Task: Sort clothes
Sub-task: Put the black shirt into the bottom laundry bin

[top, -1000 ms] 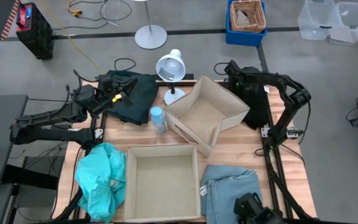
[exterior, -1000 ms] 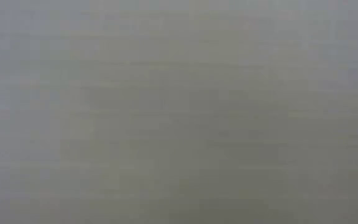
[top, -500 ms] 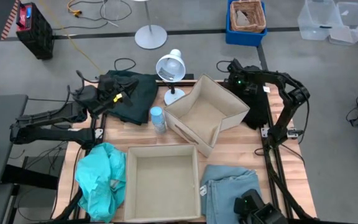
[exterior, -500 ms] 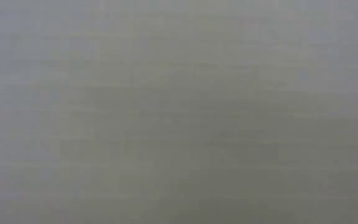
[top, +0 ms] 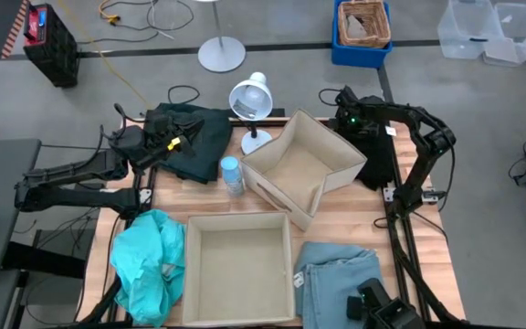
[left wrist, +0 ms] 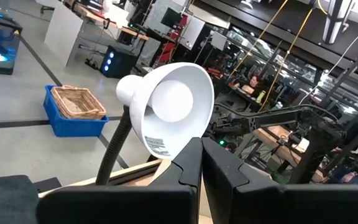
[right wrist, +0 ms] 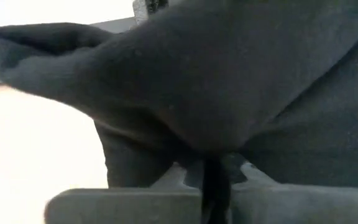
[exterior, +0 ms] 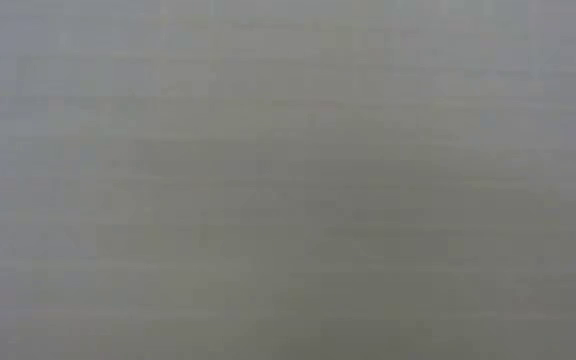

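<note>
The black garment (top: 377, 163) lies at the table's far right corner, and my right gripper (top: 345, 117) is shut on its far end. The dark green garment (top: 204, 146) lies at the far left. My left gripper (top: 179, 137) hovers over it, shut, with nothing between its fingers (left wrist: 201, 163). The turquoise garment (top: 149, 265) lies heaped at the near left. The pale blue garment (top: 336, 274) lies at the near right. My right gripper pinches a bunched fold of the black garment (right wrist: 210, 146) between its two fingers. The cloth bulges just past the fingertips and fills the wrist view. One layer or several, I cannot tell. The rest of the garment lies on the table.
An open beige box (top: 238, 270) stands at the near middle. A second beige box (top: 301, 166) stands tilted at the far middle. A white desk lamp (top: 251, 98) and a small water bottle (top: 232, 175) stand between the green garment and the tilted box.
My right gripper has closed on the far end of the black garment.
</note>
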